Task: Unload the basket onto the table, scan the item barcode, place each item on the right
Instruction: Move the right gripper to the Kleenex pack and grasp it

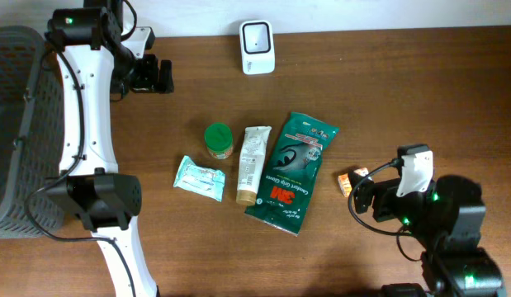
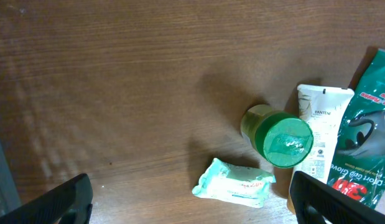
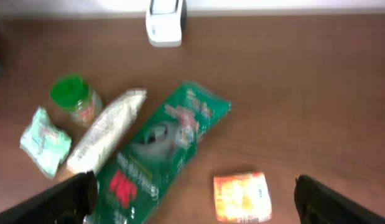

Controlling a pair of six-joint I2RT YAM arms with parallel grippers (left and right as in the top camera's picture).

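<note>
Nothing gripped: left hand spread wide and empty, up at the far left of the counter near the grey basket; right hand likewise wide open and empty, low at the right, just beside a small orange packet. No item picked for scanning so far, by the look of it: green glove pack, white tube, green-lidded jar and pale wipes packet lying close together mid-counter, tube touching or nearly touching the glove pack, white scanner standing well apart at the far edge. Likely trouble from here: closing on the tube or the pack and dragging its neighbour along, given the crowding; pinching the flat, slippery-looking glove pack by its film alone and losing it in the lift; tipping or rolling the jar with a passing finger; presenting the wrong face to the scanner, with no barcode plainly visible from above; nudging the orange packet with the right hand on the way in. Dark brown wood-grain counter, smooth with a faint sheen, so probably easy sliding for light packets under a push. Pale strip beyond the far edge, perhaps a wall; rest of the room out of view.
</note>
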